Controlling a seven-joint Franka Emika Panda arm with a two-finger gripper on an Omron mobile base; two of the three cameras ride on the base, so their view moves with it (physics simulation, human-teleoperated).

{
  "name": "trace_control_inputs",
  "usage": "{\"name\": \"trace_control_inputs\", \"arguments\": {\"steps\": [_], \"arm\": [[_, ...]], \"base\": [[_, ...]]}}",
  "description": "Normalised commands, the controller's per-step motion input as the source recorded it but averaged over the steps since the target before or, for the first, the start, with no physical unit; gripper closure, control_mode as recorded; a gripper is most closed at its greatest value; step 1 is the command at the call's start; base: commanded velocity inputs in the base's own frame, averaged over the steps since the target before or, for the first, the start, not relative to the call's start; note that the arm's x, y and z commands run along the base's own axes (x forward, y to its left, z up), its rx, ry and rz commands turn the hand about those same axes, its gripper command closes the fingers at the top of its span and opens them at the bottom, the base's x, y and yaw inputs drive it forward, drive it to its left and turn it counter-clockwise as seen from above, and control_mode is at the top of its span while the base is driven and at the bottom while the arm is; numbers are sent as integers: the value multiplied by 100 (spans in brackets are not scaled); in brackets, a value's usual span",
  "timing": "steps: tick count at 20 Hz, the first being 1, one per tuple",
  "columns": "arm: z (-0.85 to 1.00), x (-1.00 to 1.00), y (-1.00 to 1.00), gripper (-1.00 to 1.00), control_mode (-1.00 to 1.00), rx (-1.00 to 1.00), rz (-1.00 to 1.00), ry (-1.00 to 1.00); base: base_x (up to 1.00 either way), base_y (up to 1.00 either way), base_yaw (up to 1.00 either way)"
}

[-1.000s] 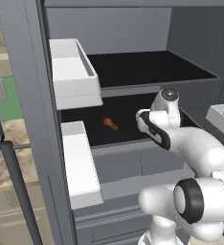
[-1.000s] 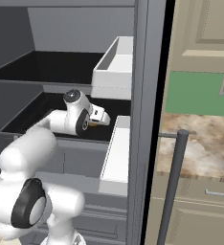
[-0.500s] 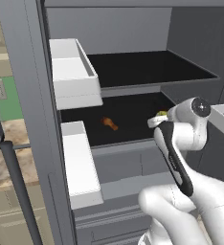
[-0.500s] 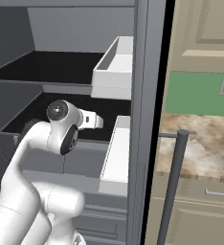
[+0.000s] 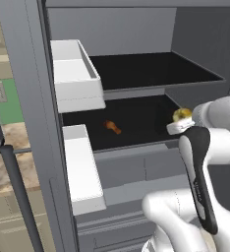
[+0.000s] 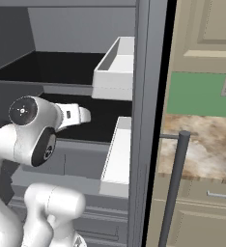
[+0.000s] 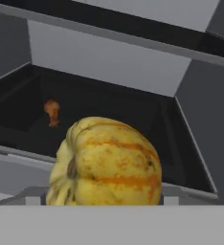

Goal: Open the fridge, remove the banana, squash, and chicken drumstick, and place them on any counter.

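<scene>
In the left base view the fridge (image 5: 33,98) stands open, its matte grey door edge tall at the left with two white box-shaped door bins hanging off it. Inside, the lower black shelf is flat and smooth; the chicken drumstick (image 5: 112,127) lies alone toward the middle of that shelf, a small brown club with bare dark shelf all round it. The squash (image 5: 182,114) shows as a yellow lump at the shelf's front right corner, against the tip of the white arm, where the jaws (image 5: 180,124) are; the fridge's grey right wall is close beside it. Left of the fridge, the mottled beige bench (image 5: 9,152) runs behind a dark slim door handle. In the right base view the white hand reaches into the fridge over the lower shelf's front lip, with the door bins just right of it; the stone-look bench lies beyond the fridge door, bare and broad. In the hand view the squash fills the foreground, round, ribbed, yellow with orange streaks and a brown stem scar; the jaws appear clenched on the squash, though their tips are hidden. Behind it the drumstick lies far back left on the fridge shelf.
</scene>
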Motion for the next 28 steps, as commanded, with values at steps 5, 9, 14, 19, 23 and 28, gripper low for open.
{"name": "trace_control_inputs", "arguments": {"steps": [5,9,14,19,23,28], "arm": [[99,-99,16,100,-100,-6,0,10],[38,-58,3,100,-100,-1,0,21],[0,-3,0,100,-100,0,0,0],[0,0,0,100,-100,0,0,0],[0,0,0,100,-100,0,0,0],[0,0,0,100,100,0,0,0]], "base": [[0,0,0],[0,0,0],[0,0,0],[0,0,0],[0,0,0],[-11,0,0]]}}
